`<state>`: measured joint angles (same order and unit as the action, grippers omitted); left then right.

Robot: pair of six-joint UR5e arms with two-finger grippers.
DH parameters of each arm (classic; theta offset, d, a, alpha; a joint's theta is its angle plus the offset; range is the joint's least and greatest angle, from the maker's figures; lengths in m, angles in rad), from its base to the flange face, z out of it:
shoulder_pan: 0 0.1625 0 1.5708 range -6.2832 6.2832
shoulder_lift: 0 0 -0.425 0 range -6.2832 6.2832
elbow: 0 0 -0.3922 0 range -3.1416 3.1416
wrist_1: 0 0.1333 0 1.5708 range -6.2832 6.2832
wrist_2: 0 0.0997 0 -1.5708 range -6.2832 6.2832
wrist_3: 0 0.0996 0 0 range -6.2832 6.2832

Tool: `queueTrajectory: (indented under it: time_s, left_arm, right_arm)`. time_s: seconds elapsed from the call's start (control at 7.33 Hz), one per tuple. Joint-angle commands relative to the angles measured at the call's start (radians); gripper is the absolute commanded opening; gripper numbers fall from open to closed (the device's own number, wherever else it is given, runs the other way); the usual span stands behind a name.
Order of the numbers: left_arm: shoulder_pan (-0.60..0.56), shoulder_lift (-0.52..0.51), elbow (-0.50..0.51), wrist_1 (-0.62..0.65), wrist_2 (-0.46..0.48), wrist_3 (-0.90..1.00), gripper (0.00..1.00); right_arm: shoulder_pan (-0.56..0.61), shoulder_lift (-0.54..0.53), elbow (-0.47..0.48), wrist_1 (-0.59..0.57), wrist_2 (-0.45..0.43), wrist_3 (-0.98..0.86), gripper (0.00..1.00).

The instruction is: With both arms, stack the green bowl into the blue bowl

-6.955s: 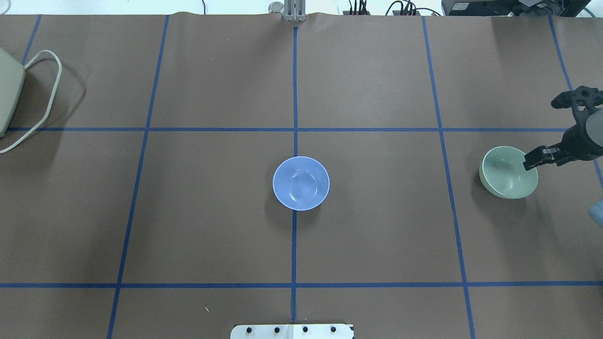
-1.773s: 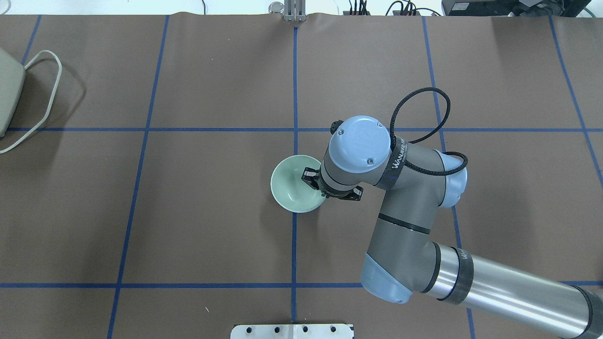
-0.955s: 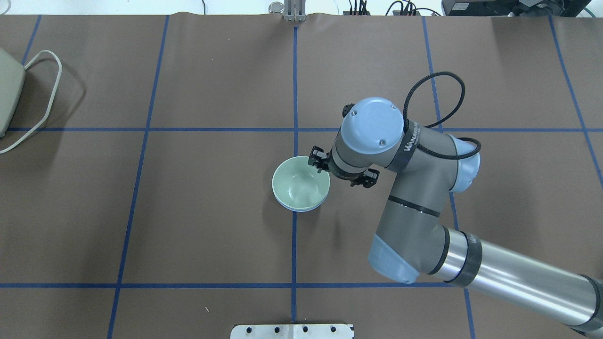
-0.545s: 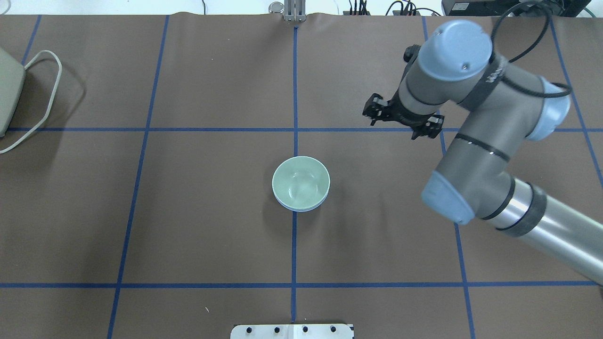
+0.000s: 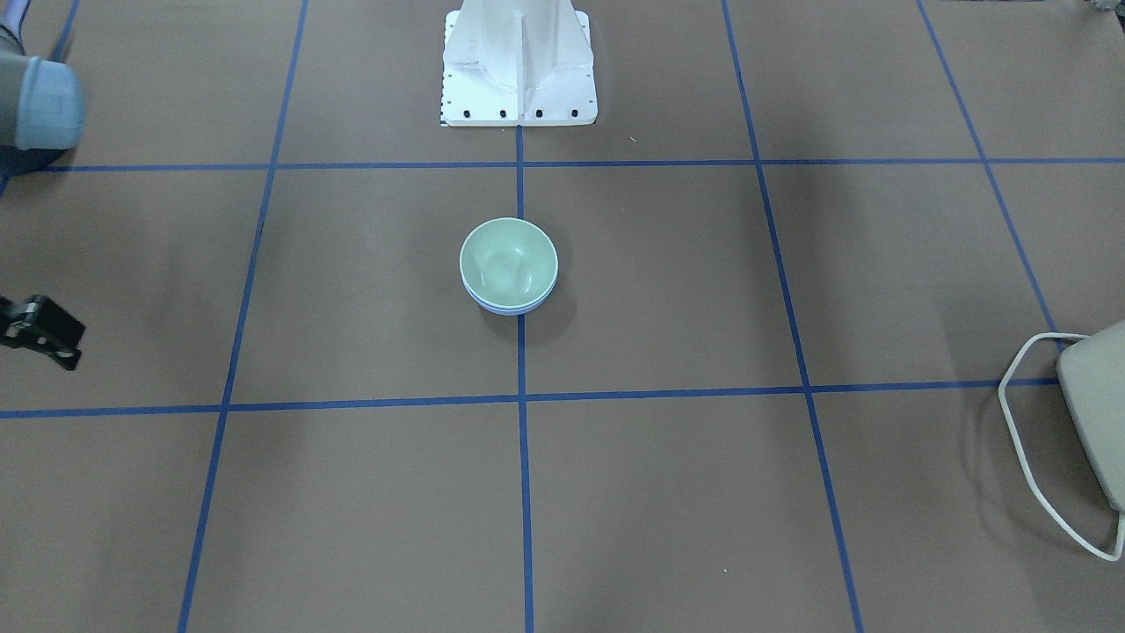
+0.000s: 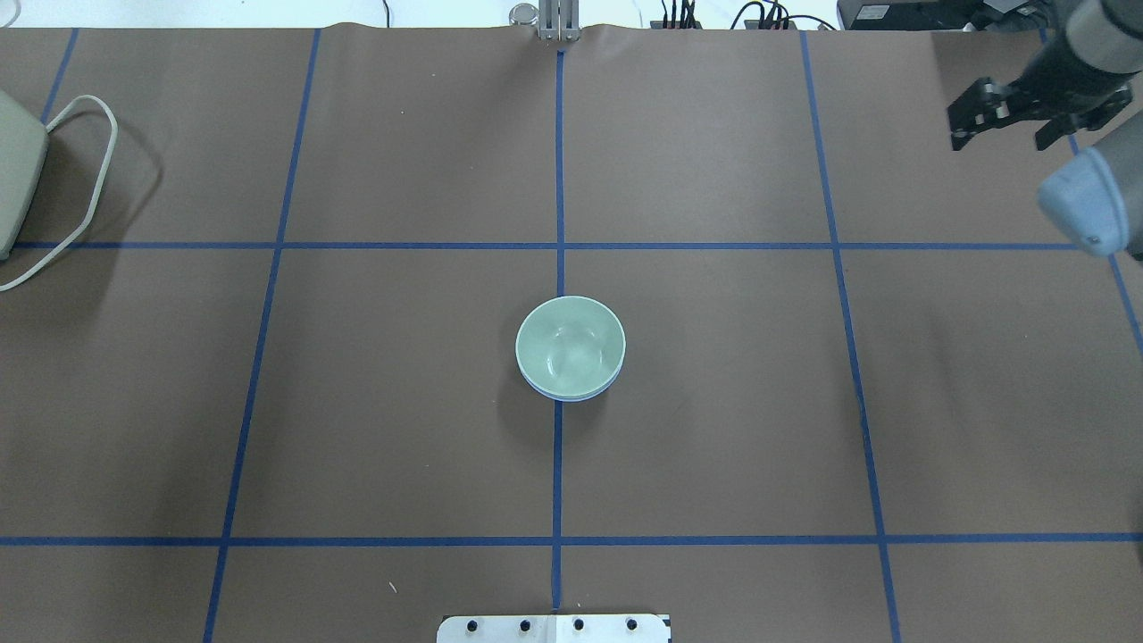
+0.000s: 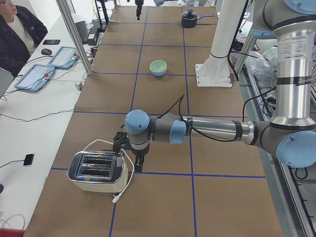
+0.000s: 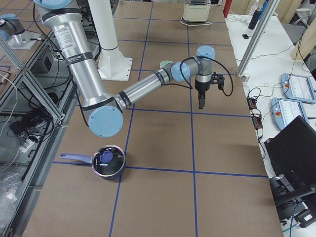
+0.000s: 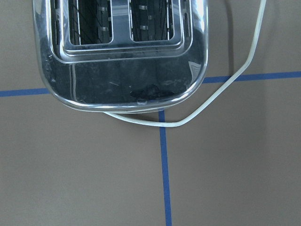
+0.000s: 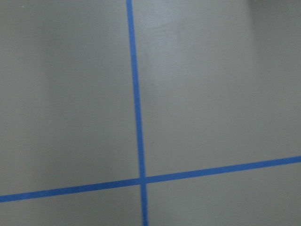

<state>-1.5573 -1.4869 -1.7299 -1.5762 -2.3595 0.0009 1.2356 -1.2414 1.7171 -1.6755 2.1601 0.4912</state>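
The left arm [image 7: 217,131] and right arm [image 8: 148,84] are silver-grey tubes with rounded light-blue joint caps [image 7: 137,121] and black bands. A thin black cable [image 7: 185,98] loops off each wrist. One polished segment carries what looks like a printed label [image 8: 64,37], too small to read.

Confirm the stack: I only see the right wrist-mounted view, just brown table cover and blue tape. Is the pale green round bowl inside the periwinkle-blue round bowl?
Observer: Yes, the pale green glossy bowl sits nested in the periwinkle-blue glossy bowl; only a sliver of blue rim shows.
Operator: Where is the right gripper?
Observer: The right gripper is far from both bowls, toward the overhead view's upper right, open and empty.
Operator: And the left?
Observer: The left gripper hangs beside the chrome toaster, far to the robot's left; it is open.
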Motion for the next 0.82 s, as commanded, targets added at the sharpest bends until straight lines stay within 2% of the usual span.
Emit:
queueTrajectory:
  time_s: [0.0,0.14,0.41,0.68]
  left_arm:
    - [-0.003,0.007,-0.017,-0.004,0.009,0.005,0.99]
    - [-0.003,0.007,-0.025,-0.004,0.009,0.007,0.99]
    - [-0.003,0.011,-0.026,-0.004,0.009,0.007,0.99]
    - [-0.003,0.022,-0.026,-0.008,0.009,0.007,0.99]
  right_arm:
    - [0.177,-0.126,-0.062,0.005,0.04,-0.356,1.0]
    - [0.23,-0.2,-0.062,0.007,0.041,-0.441,1.0]
    - [0.297,-0.335,-0.044,0.01,0.04,-0.487,1.0]
    - [0.314,-0.395,-0.043,0.011,0.036,-0.485,1.0]
